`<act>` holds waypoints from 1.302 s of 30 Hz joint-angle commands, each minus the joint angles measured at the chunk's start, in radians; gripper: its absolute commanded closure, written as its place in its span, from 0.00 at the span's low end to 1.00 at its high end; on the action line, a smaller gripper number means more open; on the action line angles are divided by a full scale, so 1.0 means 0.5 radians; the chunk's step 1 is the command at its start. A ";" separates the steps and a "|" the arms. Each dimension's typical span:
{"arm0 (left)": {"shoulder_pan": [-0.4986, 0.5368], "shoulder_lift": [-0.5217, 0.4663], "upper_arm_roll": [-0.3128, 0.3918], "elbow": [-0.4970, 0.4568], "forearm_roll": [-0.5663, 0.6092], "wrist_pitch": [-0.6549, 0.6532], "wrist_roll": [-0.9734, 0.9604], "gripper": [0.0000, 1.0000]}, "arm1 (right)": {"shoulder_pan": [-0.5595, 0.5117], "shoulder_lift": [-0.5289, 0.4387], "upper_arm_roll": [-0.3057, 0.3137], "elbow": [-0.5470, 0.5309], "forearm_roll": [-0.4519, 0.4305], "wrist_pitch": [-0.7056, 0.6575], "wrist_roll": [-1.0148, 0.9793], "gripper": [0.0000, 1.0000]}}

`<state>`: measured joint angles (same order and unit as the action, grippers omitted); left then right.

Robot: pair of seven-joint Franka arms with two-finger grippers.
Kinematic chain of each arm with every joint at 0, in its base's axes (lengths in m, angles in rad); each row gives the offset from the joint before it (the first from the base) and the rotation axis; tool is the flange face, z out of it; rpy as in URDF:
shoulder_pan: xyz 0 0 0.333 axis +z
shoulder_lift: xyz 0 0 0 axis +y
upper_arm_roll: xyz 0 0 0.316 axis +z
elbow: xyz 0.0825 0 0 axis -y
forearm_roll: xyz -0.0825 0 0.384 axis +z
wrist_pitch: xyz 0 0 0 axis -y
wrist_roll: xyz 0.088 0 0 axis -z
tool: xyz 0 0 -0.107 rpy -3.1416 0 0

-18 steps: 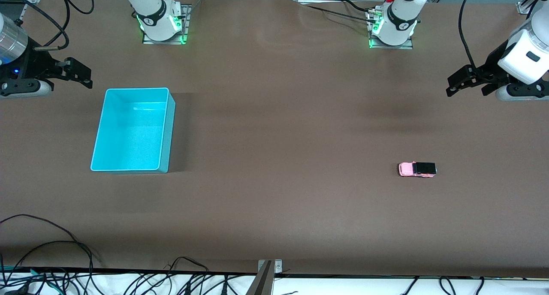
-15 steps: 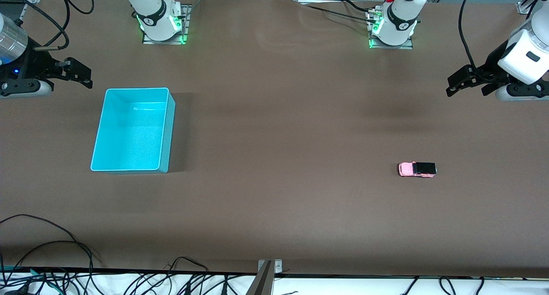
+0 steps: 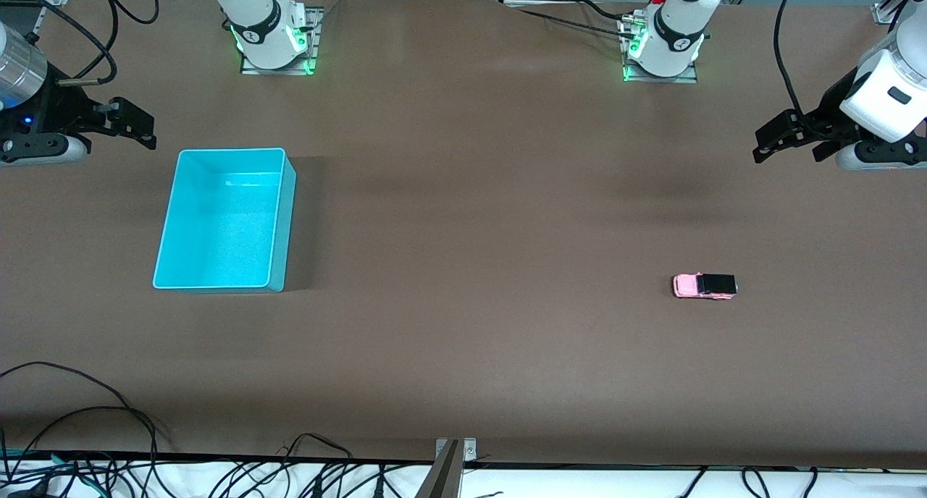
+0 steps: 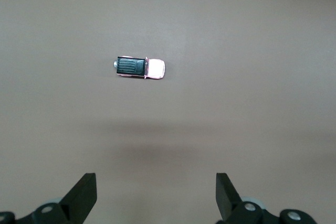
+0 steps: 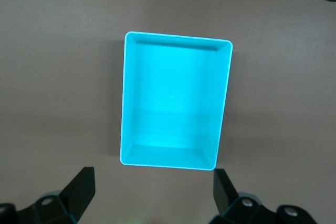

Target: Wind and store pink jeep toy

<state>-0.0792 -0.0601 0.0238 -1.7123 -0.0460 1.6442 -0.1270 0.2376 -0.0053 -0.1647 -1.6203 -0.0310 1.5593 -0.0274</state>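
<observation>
I see the pink jeep toy [image 3: 705,286] standing on its wheels on the brown table [image 3: 478,216], toward the left arm's end and in the half nearer the front camera, well in from both that end edge and the front edge. Its black roof points toward the left arm's end edge and its pink hood toward the middle of the table. Nothing touches it.

My left gripper [image 3: 789,142] hangs in the air over the table close to the left arm's end edge, nearer the base edge than the front edge, well apart from the jeep. In the left wrist view I look straight down on the toy [image 4: 139,67], and the two black fingertips [image 4: 83,195] stand wide apart with bare table between them, so the pincer is spread and holds nothing.

My right gripper [image 3: 130,125] hangs over the table near the right arm's end edge, just off the corner of the cyan bin [image 3: 168,223] that lies toward the bases. The bin sits toward the right arm's end, its open top up, and I see only its floor and walls inside. In the right wrist view the bin [image 5: 126,103] fills the middle, and the fingertips [image 5: 84,187] are likewise set wide apart, gripping nothing.
</observation>
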 commanded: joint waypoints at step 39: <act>0.036 0.007 0.002 0.010 0.009 -0.024 0.045 0.00 | -0.012 0.014 -0.005 0.028 0.019 -0.005 -0.013 0.00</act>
<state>-0.0692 -0.0590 0.0264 -1.7123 -0.0460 1.6442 -0.1270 0.2372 -0.0044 -0.1665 -1.6203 -0.0310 1.5593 -0.0274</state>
